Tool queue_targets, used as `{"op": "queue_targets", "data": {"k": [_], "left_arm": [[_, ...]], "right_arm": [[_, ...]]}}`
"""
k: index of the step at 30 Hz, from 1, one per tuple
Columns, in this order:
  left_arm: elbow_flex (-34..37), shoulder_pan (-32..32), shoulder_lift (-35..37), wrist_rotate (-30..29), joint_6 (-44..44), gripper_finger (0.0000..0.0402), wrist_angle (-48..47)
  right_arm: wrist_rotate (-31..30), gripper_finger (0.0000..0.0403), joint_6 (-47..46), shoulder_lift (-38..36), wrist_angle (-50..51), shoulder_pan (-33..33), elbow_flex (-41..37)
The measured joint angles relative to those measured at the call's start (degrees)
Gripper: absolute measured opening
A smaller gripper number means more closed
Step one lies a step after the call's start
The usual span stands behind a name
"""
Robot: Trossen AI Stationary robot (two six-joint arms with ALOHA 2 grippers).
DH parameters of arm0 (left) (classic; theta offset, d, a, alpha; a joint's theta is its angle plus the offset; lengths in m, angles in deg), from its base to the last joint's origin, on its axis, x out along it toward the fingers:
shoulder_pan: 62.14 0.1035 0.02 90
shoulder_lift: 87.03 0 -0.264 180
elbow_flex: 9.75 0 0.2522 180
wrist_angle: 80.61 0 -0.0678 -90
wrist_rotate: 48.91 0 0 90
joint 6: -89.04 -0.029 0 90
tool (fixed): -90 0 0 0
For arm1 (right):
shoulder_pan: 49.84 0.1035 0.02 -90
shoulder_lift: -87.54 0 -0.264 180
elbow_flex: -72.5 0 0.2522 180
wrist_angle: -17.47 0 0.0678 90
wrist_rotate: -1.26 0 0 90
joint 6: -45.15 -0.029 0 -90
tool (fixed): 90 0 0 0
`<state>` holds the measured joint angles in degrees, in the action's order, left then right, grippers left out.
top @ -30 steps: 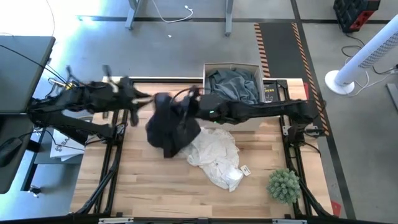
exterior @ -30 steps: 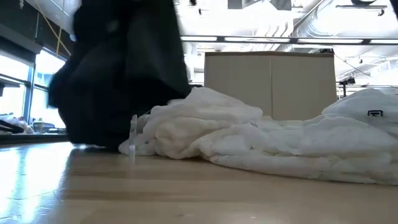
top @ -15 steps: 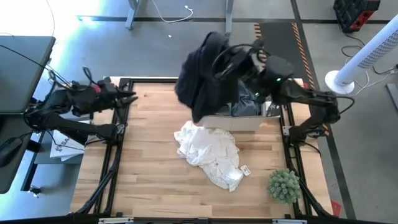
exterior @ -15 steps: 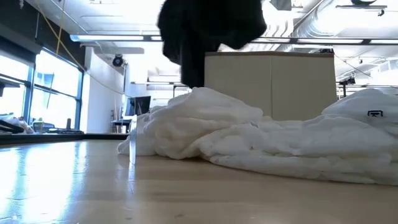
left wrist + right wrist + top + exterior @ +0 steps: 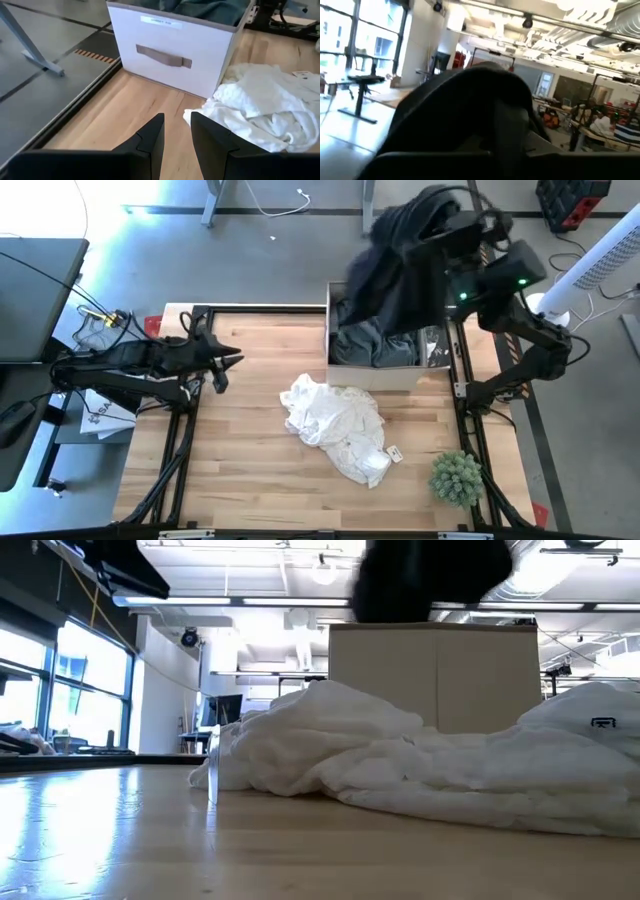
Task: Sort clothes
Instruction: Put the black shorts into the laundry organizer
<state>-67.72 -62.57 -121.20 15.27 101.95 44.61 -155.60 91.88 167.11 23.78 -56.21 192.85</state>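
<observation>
My right gripper (image 5: 448, 232) is raised high above the white fabric box (image 5: 372, 375) and is shut on the black garment (image 5: 400, 275), which drapes over it and hangs above the box. The black garment also shows at the top of the low view (image 5: 430, 575) and covers the lower middle of the right wrist view (image 5: 465, 115). A dark grey-green garment (image 5: 378, 342) lies in the box. The white garment (image 5: 338, 425) lies crumpled on the table. My left gripper (image 5: 234, 360) is open and empty at the table's left, above the wood. The plaid shirt is out of view. My right gripper holds the black garment, but the cloth drapes over the fingers and hides the place of contact. The garment hangs slack below and around the gripper, lifted clear of the table and above the box.
A small spiky green plant (image 5: 457, 477) stands at the near right corner. The box (image 5: 170, 50) sits at the table's far right, with a handle strap on its side. A white tag (image 5: 394, 452) lies by the white garment. Bare wood (image 5: 240, 460) lies at the near left.
My right gripper has swung up and toward the table's far right edge with the black garment, which has gone from hanging over the table's middle, touching the wood, to hanging clear above the box. My left gripper has come down, staying over the table's left.
</observation>
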Motion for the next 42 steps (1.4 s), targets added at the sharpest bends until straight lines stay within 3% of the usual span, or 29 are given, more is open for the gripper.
{"op": "queue_targets", "data": {"k": [4, 8, 12, 17, 20, 28, 33, 38, 42], "left_arm": [[0.46, -0.02, -0.05, 0.08, 0.39, 0.0093, 0.82], [0.46, -0.02, -0.08, 0.08, 0.48, 0.0093, 0.86], [0.46, -0.02, -0.09, 0.14, 0.48, 0.0093, 0.88], [0.46, -0.02, -0.11, 0.14, 0.55, 0.0093, 0.97], [0.46, -0.02, -0.09, 0.14, 0.55, 0.0093, 1.03], [0.46, -0.04, -0.1, 0.19, 0.56, 0.0093, 0.86], [0.46, -0.07, -0.09, 0.19, 0.55, 0.0093, 0.82], [0.46, -0.06, -0.11, 0.18, 0.55, 0.0093, 0.82], [0.46, -0.04, -0.11, 0.16, 0.57, 0.0093, 0.79]], "right_arm": [[2.92, 0.0003, -12.49, -0.31, 13.49, 0.36, -0.04], [11.91, 0.0003, -25.52, 0.39, 26.93, 0.06, -0.15], [20.71, 0.0003, -33.11, 1.29, 32.11, -1.35, -0.17], [24.76, 0.0003, -40.73, 3.44, 42.16, -5.02, -1.5], [28.57, 0.0003, -46.85, 4.59, 46.91, -8.04, -6.81], [43.3, 0.0003, -58.56, 7.74, 36.05, -14.99, -37.08], [47.54, 0.0003, -65.94, 11.48, 24.01, -18.55, -53.76], [52.33, 0.0006, -67.6, 12.94, 18.76, -21.43, -57.92], [54.83, 0.0023, -64.35, 11.22, 24.15, -22.08, -52.87]]}}
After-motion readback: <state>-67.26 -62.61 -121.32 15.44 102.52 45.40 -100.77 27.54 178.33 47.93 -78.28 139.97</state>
